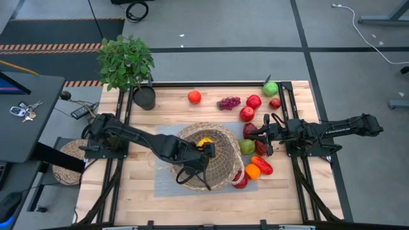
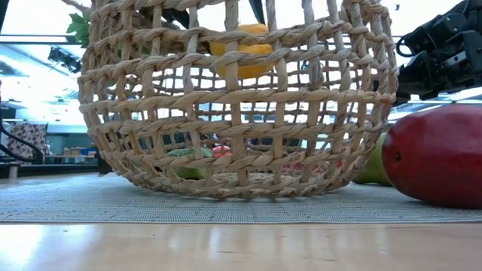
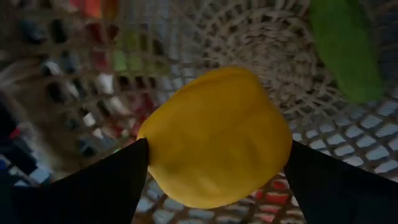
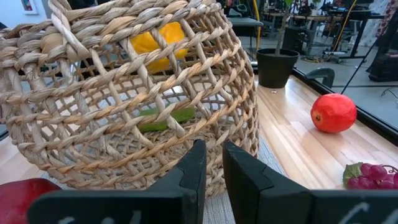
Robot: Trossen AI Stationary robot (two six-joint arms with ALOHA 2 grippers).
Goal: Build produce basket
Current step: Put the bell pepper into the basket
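One yellow fruit (image 3: 214,137) (unlabelled) held by left gripper (image 1: 206,145) over basket (image 1: 223,137).

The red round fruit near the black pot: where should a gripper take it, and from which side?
Across its widest middle, straight from above: the red round fruit lies alone on bare wood, apart from the pot, and a low pinch would probably make it roll. The right gripper is free beside the basket; the left gripper holds a yellow fruit over it.
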